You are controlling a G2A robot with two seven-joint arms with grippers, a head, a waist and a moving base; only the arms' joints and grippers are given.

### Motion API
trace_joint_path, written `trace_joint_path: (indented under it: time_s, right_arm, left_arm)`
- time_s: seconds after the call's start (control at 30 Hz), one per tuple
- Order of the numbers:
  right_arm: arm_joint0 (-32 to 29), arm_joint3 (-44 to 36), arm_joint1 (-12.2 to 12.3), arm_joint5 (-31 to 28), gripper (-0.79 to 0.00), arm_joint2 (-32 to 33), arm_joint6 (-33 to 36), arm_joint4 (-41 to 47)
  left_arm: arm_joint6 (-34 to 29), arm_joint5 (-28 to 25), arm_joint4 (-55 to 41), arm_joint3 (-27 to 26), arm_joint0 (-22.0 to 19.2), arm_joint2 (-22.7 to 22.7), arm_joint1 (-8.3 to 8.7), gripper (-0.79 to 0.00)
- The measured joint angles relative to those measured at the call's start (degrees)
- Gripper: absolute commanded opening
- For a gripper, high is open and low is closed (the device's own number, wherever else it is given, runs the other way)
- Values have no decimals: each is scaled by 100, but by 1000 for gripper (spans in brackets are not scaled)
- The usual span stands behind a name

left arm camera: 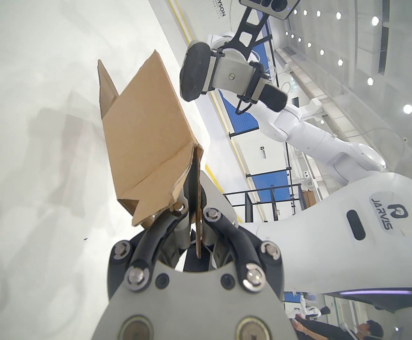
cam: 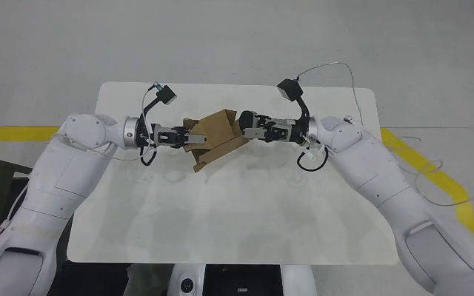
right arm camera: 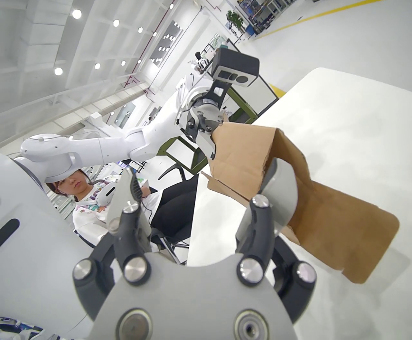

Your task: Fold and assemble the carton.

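Carton (cam: pixel 217 133), brown and half opened, hangs between the two arms over the far middle of the table (cam: pixel 296 222), seemingly lifted off it. The left gripper (left arm camera: pixel 193 206) pinches one flap edge tight, probably to anchor the sleeve while the other side gets shaped. The right gripper (right arm camera: pixel 202 180) is spread wide at the opposite open end, one finger close to the cardboard wall and gripping nothing. It is likely placed to push a panel square. Below lies the smooth white tabletop. Beyond it are grey floor with a yellow line (cam: pixel 22 133) and ceiling lights (right arm camera: pixel 76 13) overhead.
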Motion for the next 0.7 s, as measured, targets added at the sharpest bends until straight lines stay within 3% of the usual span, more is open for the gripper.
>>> trace_joint_path:
  time_s: [0.23, 0.7]
  right_arm:
    - [249, 205, -48, -144, -280, -601, -144, 107]
    - [645, 511, -108, -302, -311, -1434, -302, 337]
  left_arm:
    - [-165, 10, -107, -78, 60, -44, -11, -785]
    - [-273, 49, -130, -301, 176, -129, -3, -785]
